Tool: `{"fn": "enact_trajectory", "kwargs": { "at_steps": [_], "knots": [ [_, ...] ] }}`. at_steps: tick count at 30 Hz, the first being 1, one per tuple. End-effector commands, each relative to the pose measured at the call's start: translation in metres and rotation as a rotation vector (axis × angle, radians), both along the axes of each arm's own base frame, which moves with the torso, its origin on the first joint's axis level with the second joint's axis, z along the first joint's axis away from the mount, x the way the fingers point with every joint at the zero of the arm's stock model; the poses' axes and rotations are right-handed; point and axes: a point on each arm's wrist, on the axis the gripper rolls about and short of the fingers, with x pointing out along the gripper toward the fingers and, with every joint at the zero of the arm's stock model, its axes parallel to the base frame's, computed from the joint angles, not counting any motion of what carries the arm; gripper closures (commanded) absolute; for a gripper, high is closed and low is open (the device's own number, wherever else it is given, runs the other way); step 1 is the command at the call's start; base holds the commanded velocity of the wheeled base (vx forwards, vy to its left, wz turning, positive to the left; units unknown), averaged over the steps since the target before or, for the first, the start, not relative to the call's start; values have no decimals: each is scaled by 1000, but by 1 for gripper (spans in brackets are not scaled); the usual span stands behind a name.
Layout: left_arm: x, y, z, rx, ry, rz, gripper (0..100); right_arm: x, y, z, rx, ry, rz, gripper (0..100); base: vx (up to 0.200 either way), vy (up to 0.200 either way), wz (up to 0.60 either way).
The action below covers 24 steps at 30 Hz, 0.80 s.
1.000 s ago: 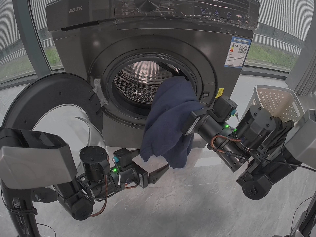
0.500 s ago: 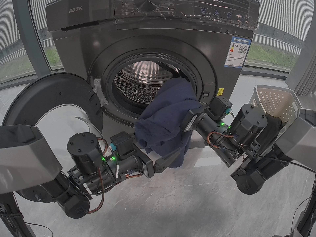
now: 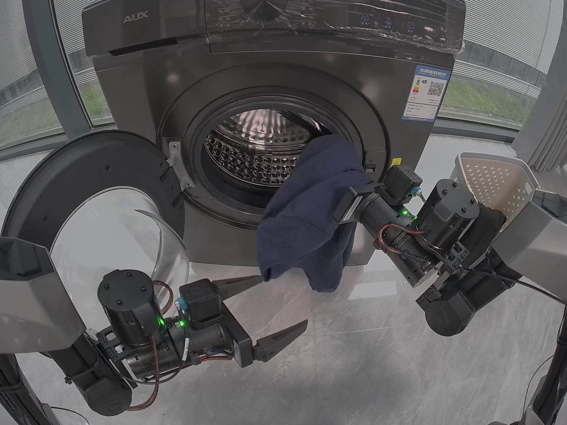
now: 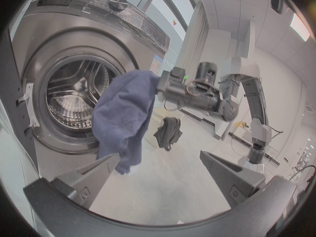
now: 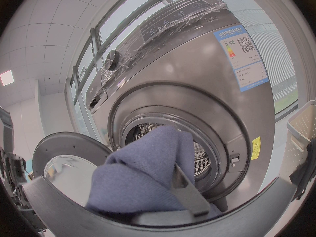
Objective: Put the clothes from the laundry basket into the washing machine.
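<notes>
Clamping blue sweater (image 3: 307,219) in right gripper (image 5: 179,188) at washer (image 3: 177,90) mouth, with left gripper (image 3: 283,300) splayed wide, empty, lower down.

The pale tiled floor (image 3: 366,361) spreads beneath the left hand (image 3: 283,300). The washing machine (image 3: 147,90) stands on it beyond that hand. The laundry basket (image 3: 502,178) stands well off to the hand's right.

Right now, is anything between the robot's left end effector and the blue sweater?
Nothing. In the head view, only bare floor shows between the open left end effector and the hanging navy sweater; the left wrist view agrees.
</notes>
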Motion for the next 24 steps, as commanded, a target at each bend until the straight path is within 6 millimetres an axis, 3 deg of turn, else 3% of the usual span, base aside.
{"fn": "enact_trajectory", "kwargs": {
  "at_steps": [1,8,10,17,24],
  "knots": [
    [-3,5,-5,18,19,3,0,4,-1,3,9,-13,-7,100,0,0,0],
    [27,0,11,-49,-63,65,0,0,4,1,6,-7,10,100,0,0,0],
    [46,-5,15,-78,-99,92,0,-4,9,1,5,-6,25,100,0,0,0],
    [91,-22,1,-92,-143,166,0,-9,18,-1,2,-1,49,100,0,0,0],
    [110,-35,-9,-107,-159,190,0,-12,25,-4,2,3,63,100,0,0,0]
  ]
}}
